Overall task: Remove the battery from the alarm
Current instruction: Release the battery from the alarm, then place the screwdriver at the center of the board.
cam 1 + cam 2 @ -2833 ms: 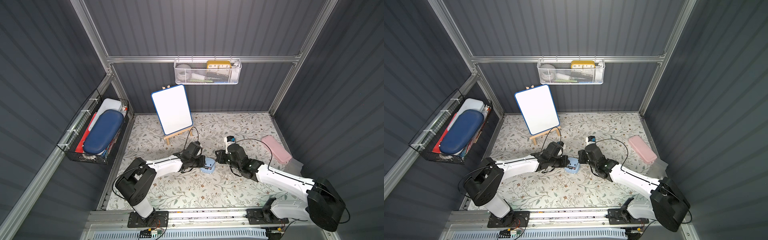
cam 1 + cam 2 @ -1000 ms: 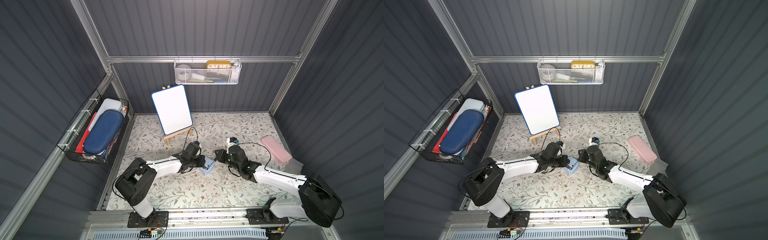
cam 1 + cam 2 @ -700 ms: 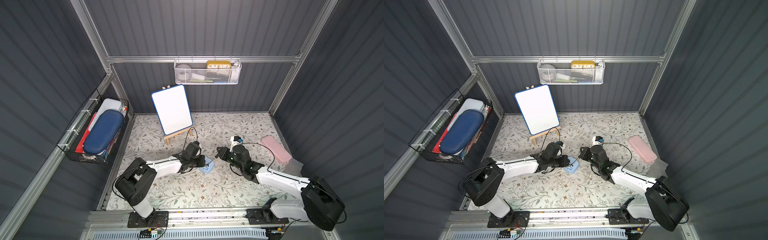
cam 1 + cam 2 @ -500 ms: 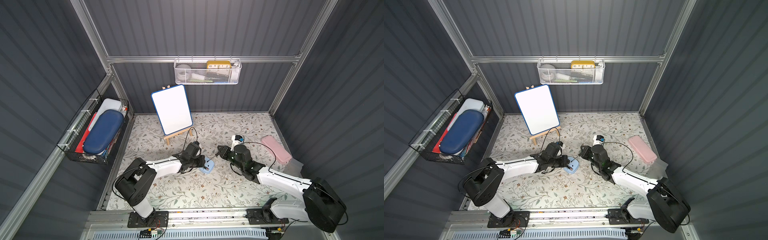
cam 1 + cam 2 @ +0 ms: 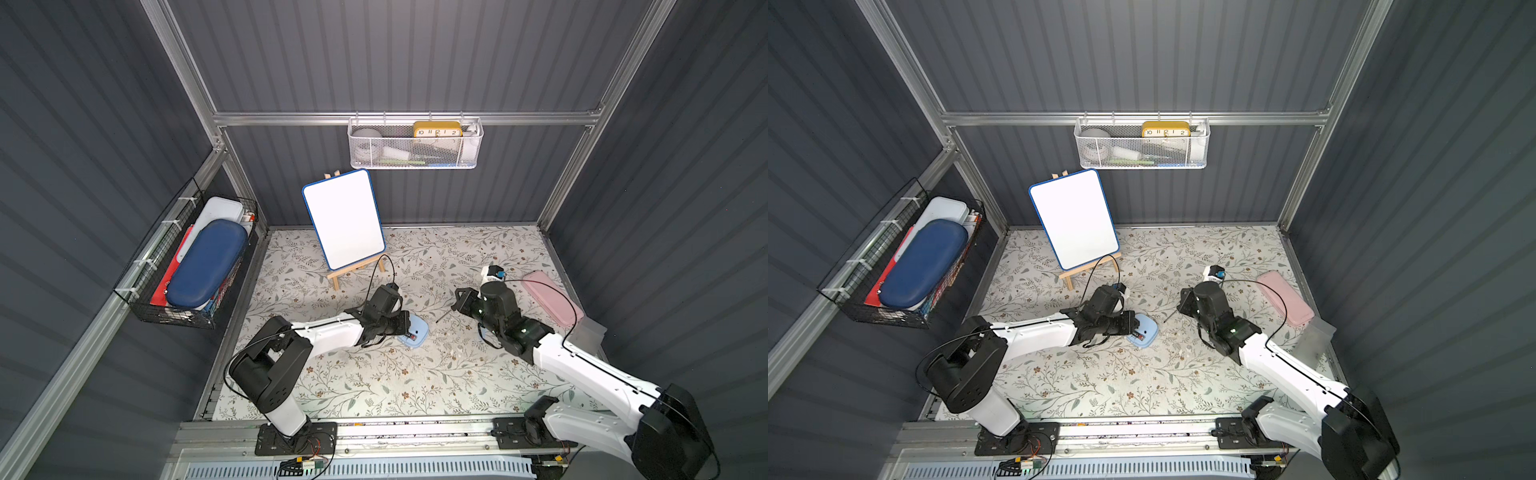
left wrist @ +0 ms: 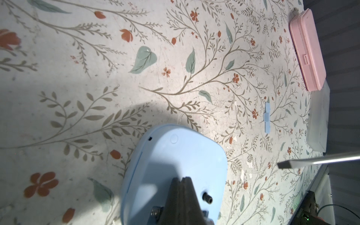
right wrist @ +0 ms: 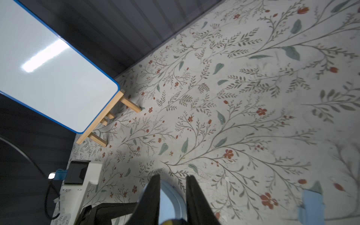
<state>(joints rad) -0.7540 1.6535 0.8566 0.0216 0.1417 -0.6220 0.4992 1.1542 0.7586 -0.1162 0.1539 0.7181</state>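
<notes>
**A:** Battery (image 5: 411, 333) first. Where is it, and what do your jaws have?

**B:** Your left gripper (image 6: 182, 178) is pinched fully closed with nothing in it, and its tips press down on the back of the alarm (image 6: 175, 155). Your right gripper (image 7: 173, 176) is closed part-way on the screwdriver (image 5: 444, 316); a bit of yellow handle shows between the fingers. The shaft points at the alarm, with the tip clear of it. The alarm lies face down on the mat. In a top view, a dark-and-red speck sits in the open slot beside your left fingertips. I'd call that the battery, not yet out, but it's too small to be sure.

**A:** Cover off?

**B:** Looks so. A small blue cover (image 6: 267, 116) lies on the mat, well apart from the alarm, toward the pink case (image 6: 307, 48).

**A:** Which step, then?

**B:** I judge the pry-out is done, and the tool is being drawn back.

**A:** Next move?

**B:** Open your left gripper and let go of the alarm. Carry the screwdriver away from the alarm and lay it on the mat to the right.
</notes>
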